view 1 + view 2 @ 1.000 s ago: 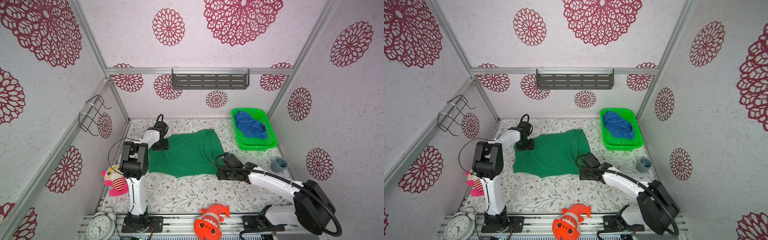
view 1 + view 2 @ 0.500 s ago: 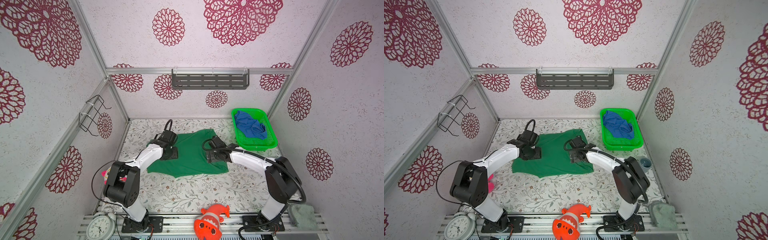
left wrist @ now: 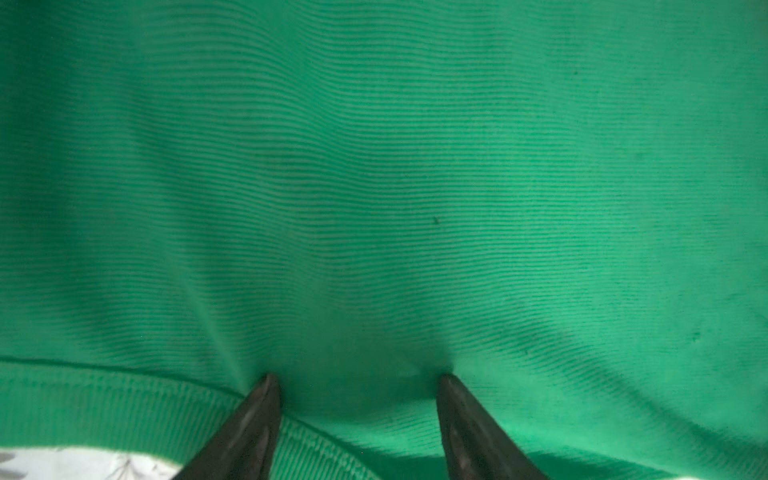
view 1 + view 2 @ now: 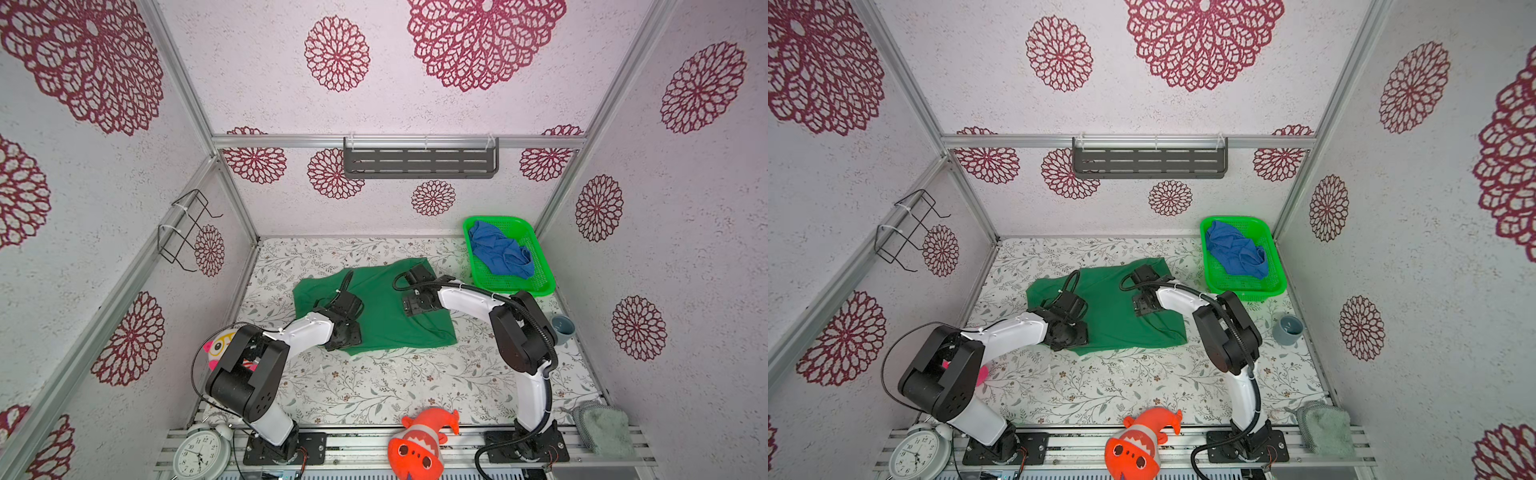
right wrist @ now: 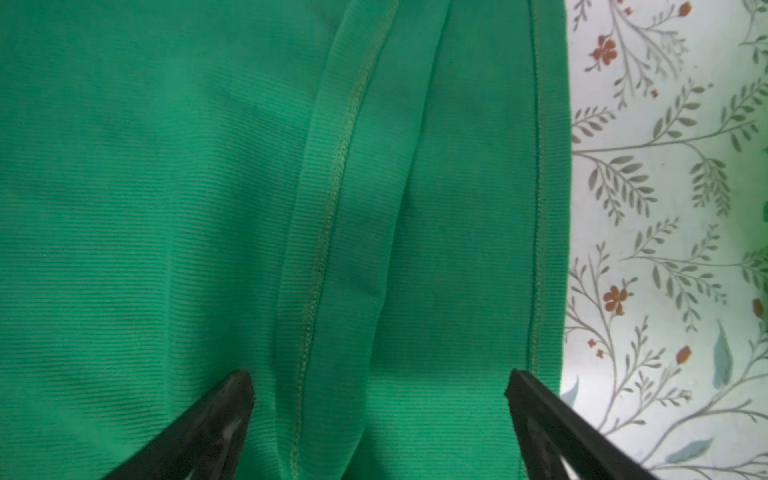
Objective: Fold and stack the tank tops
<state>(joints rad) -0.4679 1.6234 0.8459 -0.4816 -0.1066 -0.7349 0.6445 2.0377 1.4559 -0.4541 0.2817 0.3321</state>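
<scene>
The dark green tank top (image 4: 386, 320) (image 4: 1117, 320) lies spread on the flowered table. My left gripper (image 4: 351, 305) (image 4: 1069, 305) stands over its left part. In the left wrist view this gripper (image 3: 357, 380) is open, both tips pressing into the ribbed cloth (image 3: 374, 187) just past a hem. My right gripper (image 4: 415, 305) (image 4: 1144, 305) is over the right part. In the right wrist view it (image 5: 379, 374) is wide open above a stitched, folded-over edge of the cloth (image 5: 166, 208), holding nothing. The royal blue tank top (image 4: 496, 253) (image 4: 1233, 253) lies crumpled in the basket.
The bright green mesh basket (image 4: 519, 291) stands at the back right. A grey cup (image 4: 563, 328) is by the right wall. An orange fish toy (image 4: 419, 440), a clock (image 4: 201, 455) and a grey-green cloth (image 4: 602, 424) line the front rail. A pink-yellow toy (image 4: 218, 347) sits at left.
The left gripper has moved toward the near edge of the green tank top's left part, and the right gripper in from the near right corner to over its right part. The right jaws have widened and hold nothing.
</scene>
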